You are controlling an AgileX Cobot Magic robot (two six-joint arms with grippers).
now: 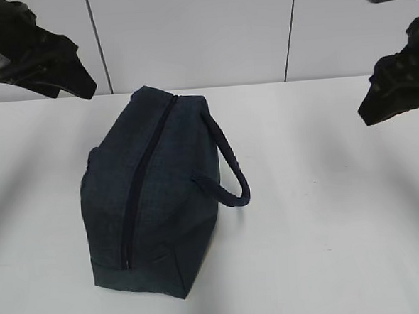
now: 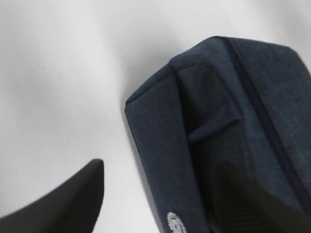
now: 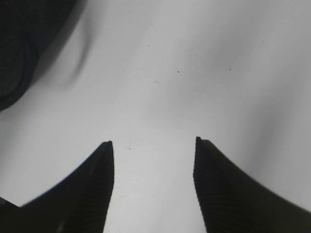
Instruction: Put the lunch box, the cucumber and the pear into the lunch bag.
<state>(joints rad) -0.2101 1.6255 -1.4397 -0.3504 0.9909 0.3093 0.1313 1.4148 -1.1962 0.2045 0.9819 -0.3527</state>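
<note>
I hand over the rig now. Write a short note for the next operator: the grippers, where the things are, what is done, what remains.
Left gripper: raised at the upper left, jaws apart, holding nothing; its wrist view looks down on one end of the bag.
Right gripper: raised at the right over bare table, jaws apart, empty.
Lunch bag: stands on the table left of centre, zipper closed along the top, loop handle towards the right.
Lunch box, cucumber, pear: not visible in any view; whether they are inside the closed bag cannot be told.
Done: cannot confirm packing.
Left: check the contents before anything else.
</note>
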